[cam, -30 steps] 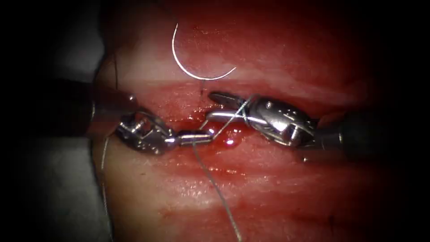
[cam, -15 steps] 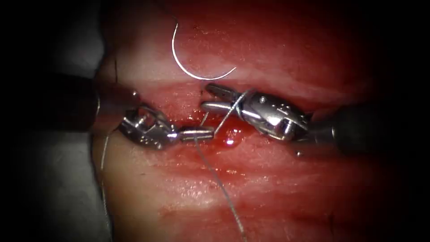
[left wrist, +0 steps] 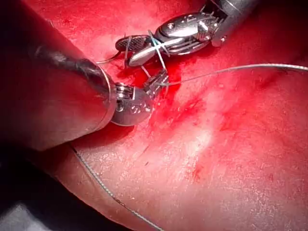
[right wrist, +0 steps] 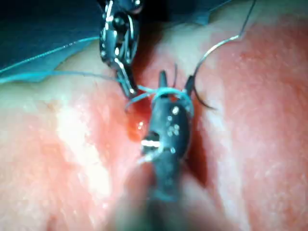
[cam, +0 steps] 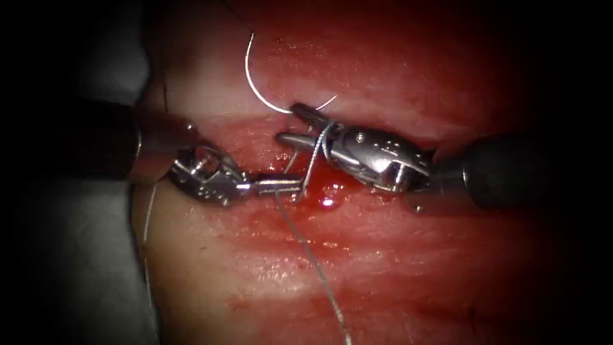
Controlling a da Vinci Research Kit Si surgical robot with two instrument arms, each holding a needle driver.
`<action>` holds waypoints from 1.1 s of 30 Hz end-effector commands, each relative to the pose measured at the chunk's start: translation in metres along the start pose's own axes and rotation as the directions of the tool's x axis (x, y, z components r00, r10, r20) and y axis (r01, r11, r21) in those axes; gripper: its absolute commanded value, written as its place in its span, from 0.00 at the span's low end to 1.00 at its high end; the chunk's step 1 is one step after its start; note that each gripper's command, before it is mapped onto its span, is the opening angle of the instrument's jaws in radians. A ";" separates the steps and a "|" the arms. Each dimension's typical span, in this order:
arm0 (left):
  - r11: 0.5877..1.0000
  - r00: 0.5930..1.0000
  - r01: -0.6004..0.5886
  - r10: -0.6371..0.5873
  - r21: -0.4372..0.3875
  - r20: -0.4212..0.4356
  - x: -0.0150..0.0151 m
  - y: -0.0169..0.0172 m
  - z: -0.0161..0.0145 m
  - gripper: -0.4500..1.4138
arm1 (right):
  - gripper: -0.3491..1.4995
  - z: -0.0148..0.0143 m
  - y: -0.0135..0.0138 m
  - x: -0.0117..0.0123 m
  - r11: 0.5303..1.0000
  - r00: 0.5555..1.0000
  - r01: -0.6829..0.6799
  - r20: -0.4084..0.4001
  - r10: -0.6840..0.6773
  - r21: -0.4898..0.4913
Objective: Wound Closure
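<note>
thread [cam: 311, 167] is wound in loops around the open, empty jaws of the right tool [cam: 295, 125] and pinched shut by the left tool [cam: 299, 184] over the cut [cam: 255, 167]. needle [cam: 255, 89] is seen loose on the tissue [cam: 383, 268], unheld. thread is judged thin, limp and slippery, best gripped short near the cut.

Around the cut [cam: 319, 191], room is tight: the left tool [cam: 281, 186], jaws closed on the thread [cam: 313, 259], nearly meets the right tool [cam: 295, 125], whose parted jaws carry thread wraps. The needle [cam: 255, 83] lies loose just above. The tissue [cam: 415, 268] below is unobstructed except for one thread strand.
</note>
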 end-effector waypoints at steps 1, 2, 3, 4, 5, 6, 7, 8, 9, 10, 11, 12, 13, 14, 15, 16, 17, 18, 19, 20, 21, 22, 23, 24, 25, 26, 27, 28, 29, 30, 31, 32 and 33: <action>1.000 1.000 0.005 -0.005 -0.001 -0.002 0.0001 0.0011 0.0005 0.00 | 0.48 0.0005 -0.0008 -0.0011 1.000 1.000 0.000 0.011 0.000 0.004; 1.000 1.000 0.005 -0.005 -0.002 -0.003 0.0001 0.0011 0.0005 0.00 | 0.48 0.0005 -0.0008 -0.0012 1.000 1.000 0.001 0.017 -0.001 0.004; 1.000 1.000 0.005 -0.005 -0.002 -0.003 0.0001 0.0011 0.0004 0.00 | 0.48 0.0006 -0.0008 -0.0012 1.000 1.000 0.002 0.020 -0.002 0.003; 1.000 1.000 0.011 -0.011 -0.002 -0.004 0.0001 0.0011 0.0004 0.00 | 0.46 0.0007 -0.0008 -0.0013 1.000 1.000 0.003 0.022 -0.003 0.003; 1.000 1.000 0.011 -0.011 -0.004 -0.007 0.0001 0.0011 0.0003 0.00 | 0.45 0.0007 -0.0008 -0.0013 1.000 1.000 0.004 0.022 -0.004 0.002; 1.000 1.000 0.011 -0.011 -0.004 -0.007 0.0001 0.0011 0.0003 0.00 | 0.43 0.0008 -0.0008 -0.0014 1.000 1.000 0.004 0.022 -0.004 0.000; 1.000 1.000 0.011 -0.011 -0.004 -0.007 0.0001 0.0011 0.0003 0.00 | 0.40 0.0010 -0.0009 -0.0015 1.000 1.000 0.017 0.021 -0.017 -0.001; 1.000 1.000 0.011 -0.011 -0.004 -0.008 0.0001 0.0011 0.0002 0.00 | 0.38 0.0011 -0.0010 -0.0016 1.000 0.999 0.024 0.024 -0.024 -0.002; 1.000 1.000 0.011 -0.011 -0.005 -0.008 0.0001 0.0012 0.0002 0.00 | 0.35 0.0012 -0.0010 -0.0017 1.000 0.999 0.026 0.026 -0.025 -0.004; 1.000 1.000 0.016 -0.016 -0.004 -0.006 0.0001 0.0012 0.0001 0.00 | 0.30 0.0014 -0.0011 -0.0018 1.000 0.999 0.027 0.029 -0.027 -0.005; 1.000 1.000 0.016 -0.016 -0.004 -0.007 0.0001 0.0012 0.0000 0.00 | 0.26 0.0015 -0.0011 -0.0019 0.999 0.999 0.034 0.031 -0.033 -0.007; 1.000 1.000 0.016 -0.016 -0.004 -0.007 0.0001 0.0012 0.0000 0.00 | 0.21 0.0016 -0.0012 -0.0019 0.999 0.999 0.040 0.031 -0.040 -0.009; 1.000 1.000 0.016 -0.016 -0.005 -0.008 0.0001 0.0012 -0.0001 0.00 | 0.15 0.0017 -0.0012 -0.0020 0.999 0.998 0.047 0.030 -0.046 -0.007; 1.000 1.000 0.016 -0.016 -0.004 -0.006 0.0001 0.0012 -0.0001 0.00 | 0.02 0.0018 -0.0013 -0.0021 0.999 0.998 0.053 0.031 -0.053 -0.011; 1.000 1.000 0.016 -0.016 -0.004 -0.007 0.0001 0.0013 -0.0002 0.00 | 0.00 0.0019 -0.0014 -0.0021 0.997 0.997 0.071 0.030 -0.071 -0.012; 1.000 1.000 0.015 -0.015 -0.003 -0.005 0.0001 0.0013 -0.0003 0.00 | 0.00 0.0019 -0.0015 -0.0022 0.995 0.994 0.101 0.032 -0.101 -0.023; 1.000 1.000 0.015 -0.015 -0.004 -0.005 0.0001 0.0013 -0.0003 0.00 | 0.00 0.0020 -0.0016 -0.0023 0.992 0.992 0.120 0.033 -0.118 -0.032; 1.000 1.000 0.015 -0.015 -0.004 -0.006 0.0001 0.0013 -0.0004 0.00 | 0.00 0.0022 -0.0016 -0.0023 0.991 0.992 0.125 0.034 -0.124 -0.037; 1.000 1.000 0.021 -0.021 -0.004 -0.007 0.0001 0.0013 -0.0005 0.00 | 0.00 0.0023 -0.0015 -0.0022 0.990 0.990 0.137 0.038 -0.135 -0.040; 1.000 1.000 0.020 -0.020 -0.004 -0.005 0.0000 0.0013 -0.0006 0.00 | 0.00 0.0025 -0.0015 -0.0022 0.982 0.982 0.184 0.039 -0.182 -0.042; 1.000 1.000 0.020 -0.020 -0.004 -0.006 0.0000 0.0013 -0.0007 0.00 | 0.00 0.0025 -0.0016 -0.0022 0.977 0.978 0.207 0.040 -0.205 -0.042; 1.000 1.000 0.020 -0.020 -0.003 -0.004 0.0000 0.0013 -0.0007 0.00 | 0.00 0.0025 -0.0017 -0.0022 0.973 0.974 0.224 0.041 -0.222 -0.045; 1.000 1.000 0.026 -0.026 -0.003 -0.003 0.0000 0.0013 -0.0009 0.00 | 0.00 0.0024 -0.0018 -0.0022 0.967 0.967 0.252 0.039 -0.251 -0.045; 0.999 0.999 0.032 -0.032 -0.002 -0.002 -0.0001 0.0013 -0.0010 0.00 | 0.00 0.0022 -0.0018 -0.0022 0.961 0.961 0.274 0.037 -0.273 -0.045; 0.999 0.999 0.038 -0.038 -0.001 -0.001 -0.0001 0.0012 -0.0012 0.00 | 0.00 0.0019 -0.0019 -0.0022 0.954 0.955 0.296 0.032 -0.295 -0.045; 0.998 0.998 0.056 -0.056 0.002 0.004 -0.0001 0.0011 -0.0015 0.00 | 0.00 0.0016 -0.0019 -0.0022 0.949 0.950 0.311 0.024 -0.310 -0.053; 0.998 0.998 0.069 -0.069 0.003 0.006 -0.0001 0.0010 -0.0018 0.00 | 0.00 0.0014 -0.0020 -0.0022 0.943 0.945 0.327 0.021 -0.326 -0.059; 0.995 0.995 0.099 -0.100 0.007 0.011 -0.0002 0.0008 -0.0021 0.00 | 0.00 0.0012 -0.0021 -0.0022 0.941 0.944 0.331 0.021 -0.330 -0.072; 0.991 0.991 0.130 -0.130 0.011 0.016 -0.0002 0.0005 -0.0024 0.00 | 0.00 0.0010 -0.0022 -0.0022 0.938 0.942 0.335 0.018 -0.335 -0.085; 0.988 0.987 0.156 -0.156 0.015 0.020 -0.0004 0.0001 -0.0028 0.00 | 0.00 0.0009 -0.0025 -0.0023 0.935 0.940 0.339 0.017 -0.339 -0.103; 0.985 0.985 0.170 -0.171 0.019 0.024 -0.0005 -0.0003 -0.0032 0.00 | 0.00 0.0009 -0.0026 -0.0024 0.934 0.940 0.339 0.023 -0.339 -0.115; 0.984 0.983 0.178 -0.179 0.025 0.032 -0.0007 -0.0008 -0.0035 0.00 | 0.00 0.0008 -0.0028 -0.0024 0.930 0.939 0.344 0.022 -0.344 -0.126; 0.981 0.980 0.193 -0.194 0.036 0.045 -0.0009 -0.0013 -0.0040 0.00 | 0.00 0.0008 -0.0031 -0.0025 0.929 0.939 0.343 0.024 -0.343 -0.138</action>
